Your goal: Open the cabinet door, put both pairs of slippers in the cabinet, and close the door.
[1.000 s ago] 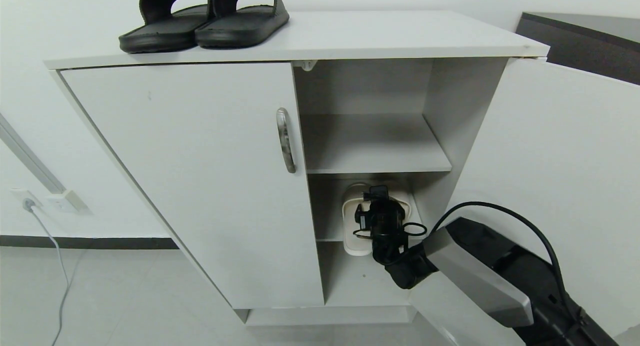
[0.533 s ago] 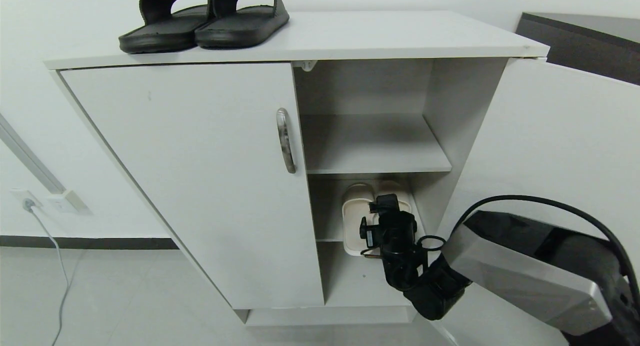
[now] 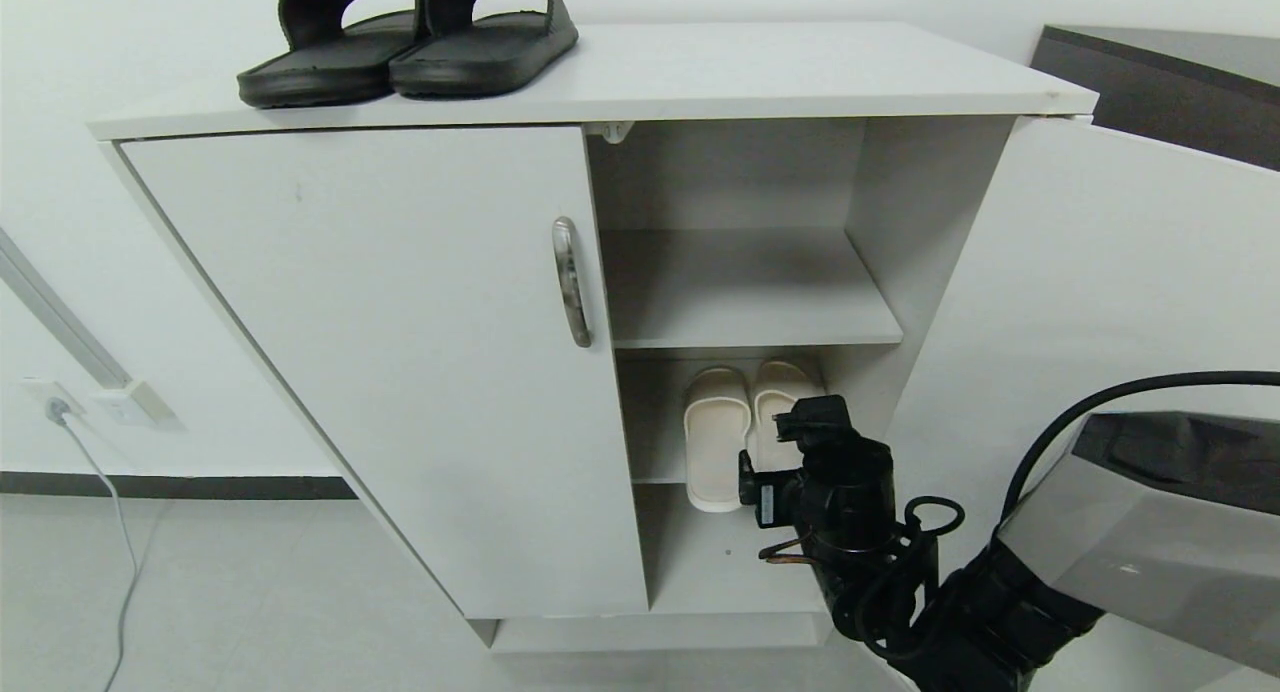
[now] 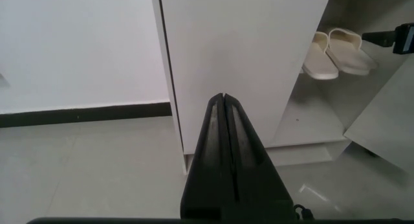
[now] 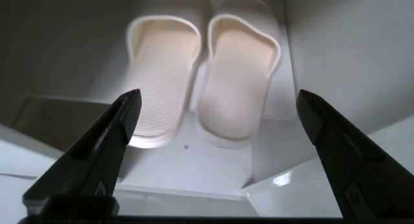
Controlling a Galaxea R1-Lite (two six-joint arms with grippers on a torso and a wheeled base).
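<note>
We find the head view bright and evenly lit, the white cabinet (image 3: 380, 372) shading its own lower shelves, so the cream slippers (image 5: 236, 75) sit in dimness, while the floor (image 4: 97, 166) carries faint glare and edges lean outward at the borders.

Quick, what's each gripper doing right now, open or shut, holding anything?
Left gripper: shut, empty.
Right gripper: open, empty, facing the white slippers.
</note>
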